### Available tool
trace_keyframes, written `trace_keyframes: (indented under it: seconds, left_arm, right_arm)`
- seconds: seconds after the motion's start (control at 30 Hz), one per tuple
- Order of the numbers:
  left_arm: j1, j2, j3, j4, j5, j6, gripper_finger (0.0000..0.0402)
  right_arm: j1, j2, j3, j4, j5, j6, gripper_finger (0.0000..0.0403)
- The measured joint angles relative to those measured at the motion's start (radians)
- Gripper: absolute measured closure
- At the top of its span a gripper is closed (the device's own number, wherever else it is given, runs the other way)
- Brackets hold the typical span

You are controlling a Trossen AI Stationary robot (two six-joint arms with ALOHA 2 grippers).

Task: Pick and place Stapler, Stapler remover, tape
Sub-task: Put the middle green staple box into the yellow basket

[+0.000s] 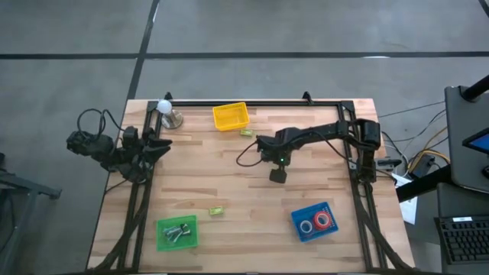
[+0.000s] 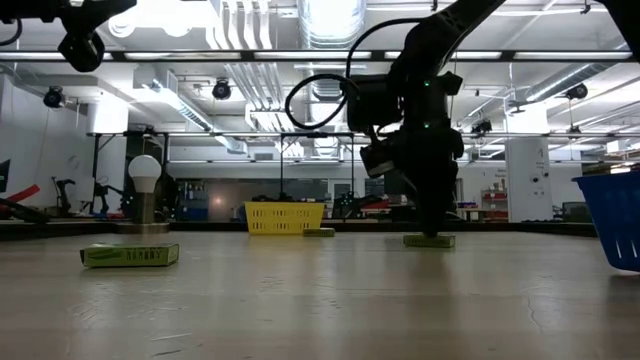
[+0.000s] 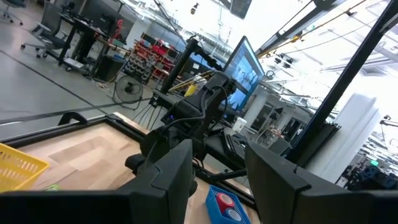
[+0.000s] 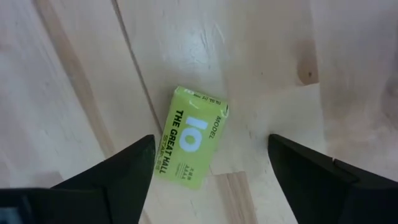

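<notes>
Now | right gripper wide open above staple box, box between jaws, skewed | judgement: rotate wrist to square fingers on its long sides, then descend | left gripper open, parked aside

Robotics lab / workshop, big open hall. Low view: exposed ceiling w/ ducts and strip lights, support columns, shelving far back. Left wrist view: monitor on a stand, parts racks, floor fan, office chairs. High view: polished concrete floor, wood-slat table in a black frame, loose cables, keyboard at the side.
</notes>
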Motion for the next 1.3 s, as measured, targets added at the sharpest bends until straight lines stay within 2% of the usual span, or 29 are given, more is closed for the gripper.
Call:
trace_keyframes:
  seconds: [0.23,0.43,0.93,1.1,1.3]
  left_arm:
    - [0.000,0.000,0.000,-0.004,-0.006,0.002,0.0250]
    - [0.000,0.000,0.000,-0.005,-0.020,0.002,0.0250]
    - [0.000,0.000,0.000,-0.005,-0.023,-0.005,0.0250]
    - [0.000,0.000,0.000,-0.006,-0.023,-0.005,0.0250]
    - [0.000,0.000,0.000,-0.006,-0.022,-0.030,0.0250]
  right_arm:
    - [0.022,0.000,-0.011,0.026,0.026,0.029,0.0139]
    - [0.039,0.002,-0.013,0.034,0.089,0.046,0.0181]
    - [0.015,0.009,0.032,0.107,0.055,-0.068,0.0300]
    - [-0.016,0.008,0.106,0.083,0.063,-0.092,0.0300]
    - [-0.072,0.009,0.258,0.076,0.069,-0.158,0.0291]
